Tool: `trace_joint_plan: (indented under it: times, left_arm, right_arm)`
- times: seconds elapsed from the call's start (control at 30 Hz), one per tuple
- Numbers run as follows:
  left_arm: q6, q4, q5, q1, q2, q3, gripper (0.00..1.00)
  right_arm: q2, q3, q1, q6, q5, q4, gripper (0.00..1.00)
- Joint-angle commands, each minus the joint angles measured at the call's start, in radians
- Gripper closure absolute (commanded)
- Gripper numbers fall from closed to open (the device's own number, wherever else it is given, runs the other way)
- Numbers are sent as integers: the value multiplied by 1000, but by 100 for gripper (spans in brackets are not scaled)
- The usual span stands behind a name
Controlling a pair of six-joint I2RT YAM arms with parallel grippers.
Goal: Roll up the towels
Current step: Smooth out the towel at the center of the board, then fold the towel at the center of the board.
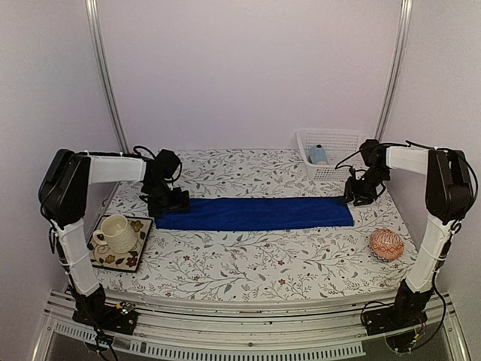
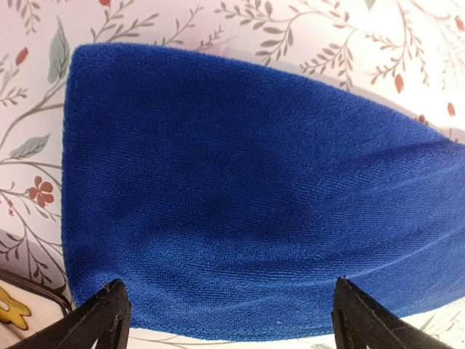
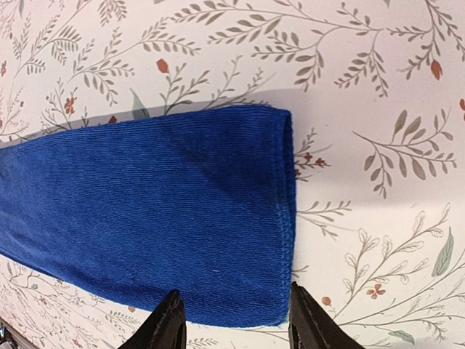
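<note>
The royal-blue towel (image 1: 255,213) lies flat as a long strip across the middle of the flowered tablecloth. My left gripper (image 1: 167,201) hangs over its left end, and in the left wrist view the towel (image 2: 240,182) spreads between the wide-open fingers of that gripper (image 2: 229,285). My right gripper (image 1: 361,197) is at the towel's right end. In the right wrist view this gripper (image 3: 234,291) stands open, straddling the near corner of the towel (image 3: 160,218) beside its stitched hem. A light-blue object (image 1: 318,155) sits in the white basket (image 1: 342,143).
A cream cup (image 1: 116,232) stands on a flowered square coaster (image 1: 131,258) at the front left, close to the left arm. A pink-red patterned ball (image 1: 386,244) lies at the front right. The basket stands at the back right, behind the right gripper.
</note>
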Motion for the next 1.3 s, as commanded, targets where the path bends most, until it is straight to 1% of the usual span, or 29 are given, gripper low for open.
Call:
trace_joint_plan:
  times: [0.0,0.3,0.5,0.57,0.77,0.93,1.27]
  left_arm:
    - [12,-13,-15,-9,-22,22,3]
    - [8,-11,-45,-15,-69,-1,3]
    - [-10,-4,-57,-15,-89,8,3]
    - [-21,18,-55,-15,-104,2,3]
    - [-36,49,-52,-30,-130,0,3]
    - [-40,50,-72,-32,-166,-11,3]
    - [-37,77,-80,-33,-238,-113,3]
  right_arm:
    - [17,-8,-26,-5,13,-2,50]
    - [84,-28,-30,6,29,29,49]
    - [55,-89,-31,17,38,76,49]
    - [51,-107,-30,28,9,87,49]
    - [49,-117,-24,38,-18,85,46]
    - [43,-118,-15,32,-36,85,46]
    - [62,-88,7,40,-37,86,45]
